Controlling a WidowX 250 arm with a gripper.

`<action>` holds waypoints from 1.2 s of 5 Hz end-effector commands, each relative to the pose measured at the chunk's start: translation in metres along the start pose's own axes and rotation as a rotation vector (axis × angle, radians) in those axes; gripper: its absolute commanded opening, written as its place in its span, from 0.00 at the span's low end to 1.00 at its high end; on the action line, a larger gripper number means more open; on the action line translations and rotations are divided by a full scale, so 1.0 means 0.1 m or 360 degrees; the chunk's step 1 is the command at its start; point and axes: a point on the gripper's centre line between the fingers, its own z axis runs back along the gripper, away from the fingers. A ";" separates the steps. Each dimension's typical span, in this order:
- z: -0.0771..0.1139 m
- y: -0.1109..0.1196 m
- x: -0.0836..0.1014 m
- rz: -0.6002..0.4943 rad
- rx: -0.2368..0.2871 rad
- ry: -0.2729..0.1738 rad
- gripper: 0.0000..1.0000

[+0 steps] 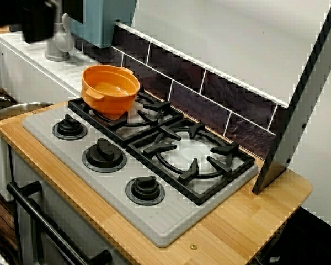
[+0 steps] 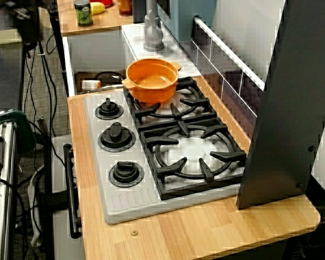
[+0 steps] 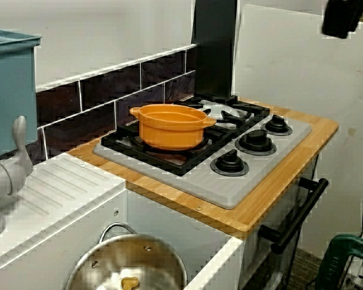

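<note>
Orange pot (image 1: 110, 88) is sitting on the black grate (image 1: 154, 118) over the stove's (image 1: 94, 182) burner at the sink end, upright, its two little side handles sticking out. From the sink side you can see the same pot (image 3: 169, 125) square on that grate, with the other burner beyond it.

My fingers (image 1: 37, 21) are just a dark blur at the top left corner of the front view, up high and well apart from the pot, left of the grey faucet (image 1: 58, 41). In the sink-side view they're a dark lump (image 3: 343, 17) in the top right corner. Honestly can't tell if they're apart or together, too blurry and cut off by the edge.

Other stuff: three black knobs (image 1: 104, 154) in a row along the front of the stove, wooden worktop (image 1: 248, 221) around it, dark tiles (image 1: 220, 96) behind, a dark panel (image 1: 298, 110) leaning at the far end, and a metal bowl (image 3: 130, 266) down in the sink.
</note>
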 end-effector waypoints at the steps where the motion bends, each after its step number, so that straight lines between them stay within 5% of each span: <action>1: -0.28 0.17 0.52 0.0083 0.0109 -0.0092 1.00; 3: -0.58 0.13 0.84 0.0049 0.0202 -0.0151 1.00; 6: -0.73 0.04 1.15 0.0013 0.0191 -0.0128 1.00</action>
